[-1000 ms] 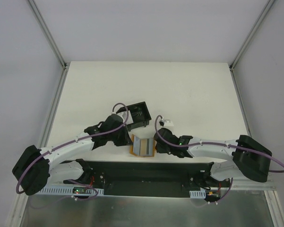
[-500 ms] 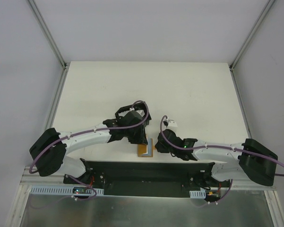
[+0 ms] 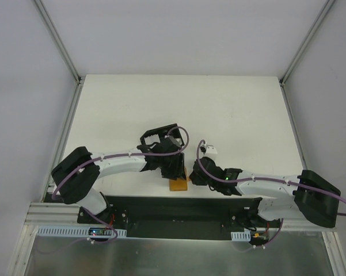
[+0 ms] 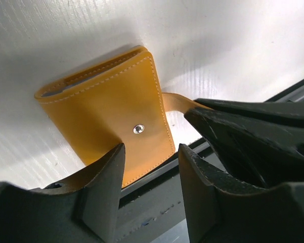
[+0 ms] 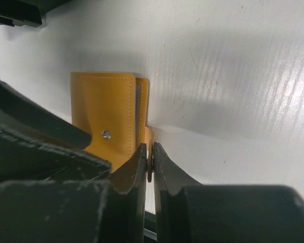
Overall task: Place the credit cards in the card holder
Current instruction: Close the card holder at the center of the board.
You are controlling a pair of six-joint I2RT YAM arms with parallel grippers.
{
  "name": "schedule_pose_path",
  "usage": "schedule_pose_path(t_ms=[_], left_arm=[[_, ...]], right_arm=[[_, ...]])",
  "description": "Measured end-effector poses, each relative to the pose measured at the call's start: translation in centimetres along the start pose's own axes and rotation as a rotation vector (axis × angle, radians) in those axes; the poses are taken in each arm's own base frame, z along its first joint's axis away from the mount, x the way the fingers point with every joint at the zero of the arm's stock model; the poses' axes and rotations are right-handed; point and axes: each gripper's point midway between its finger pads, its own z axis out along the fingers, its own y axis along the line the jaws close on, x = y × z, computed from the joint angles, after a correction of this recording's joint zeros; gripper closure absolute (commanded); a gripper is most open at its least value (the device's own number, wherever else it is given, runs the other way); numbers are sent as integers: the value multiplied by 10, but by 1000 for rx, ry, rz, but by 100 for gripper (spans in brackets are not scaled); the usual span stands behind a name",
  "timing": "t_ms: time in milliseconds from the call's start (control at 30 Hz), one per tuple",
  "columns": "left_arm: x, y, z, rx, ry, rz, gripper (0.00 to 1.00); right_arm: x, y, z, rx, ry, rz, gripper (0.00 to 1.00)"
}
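A tan-orange folding wallet [image 4: 106,101] lies closed, snap stud up, near the worktop's [image 3: 230,109] front edge. The left gripper [image 4: 150,152] hovers over the wallet with its jaws partly open on either side of the near edge, holding nothing. At the wallet's 3 o'clock, the right gripper [image 5: 149,147] is pinched almost fully together on the wallet's thin strap [image 4: 178,101]. The black open box [image 3: 156,131] sits at the wallet's 11 o'clock, largely hidden beneath the left arm. The credit cards cannot be made out.
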Motion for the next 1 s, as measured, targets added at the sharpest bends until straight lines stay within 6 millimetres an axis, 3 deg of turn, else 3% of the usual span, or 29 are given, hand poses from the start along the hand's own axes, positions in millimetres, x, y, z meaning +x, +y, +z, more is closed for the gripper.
schedule_pose_path(t_ms=[233, 500, 633, 833, 1000], left_arm=[[1, 6, 12, 11, -11, -18, 55], [-1, 9, 9, 16, -58, -49, 57], [0, 14, 7, 4, -72, -50, 71], [2, 20, 8, -3, -77, -56, 73], [4, 23, 7, 0, -88, -55, 81]], right_arm=[[-2, 3, -2, -13, -3, 7, 90], [3, 10, 1, -32, 30, 13, 89], [2, 19, 5, -46, 46, 18, 89], [0, 25, 7, -66, 73, 36, 86], [1, 32, 15, -77, 129, 50, 81]])
